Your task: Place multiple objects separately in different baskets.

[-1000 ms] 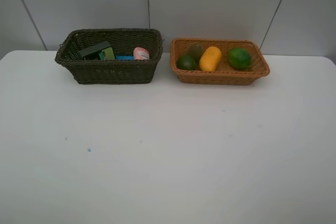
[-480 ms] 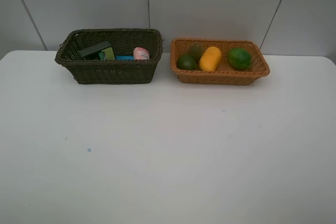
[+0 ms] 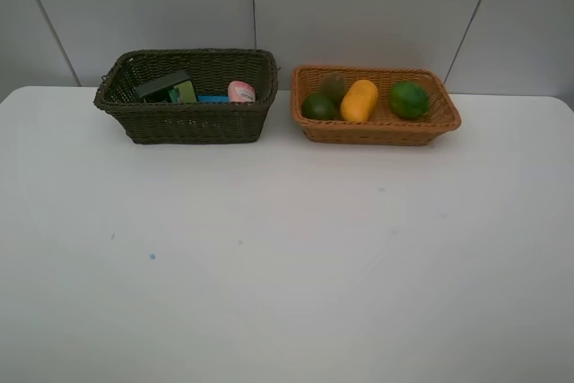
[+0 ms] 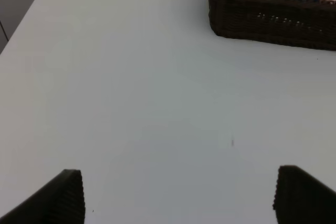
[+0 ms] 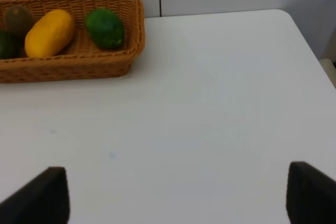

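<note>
We hold both the left gripper (image 4: 178, 195) and the right gripper (image 5: 176, 195) spread wide, empty, well clear of the baskets at twelve o'clock; sorting looks complete, so we simply stay back.

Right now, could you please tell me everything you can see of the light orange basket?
The light orange basket is a shallow rectangular tray of woven wicker with walls that flare outward. It stands upright at the back of the white table, just right of the dark basket, apart from it. Inside lie a yellow mango, a brown kiwi and two green fruits. No gripper touches it.
</note>
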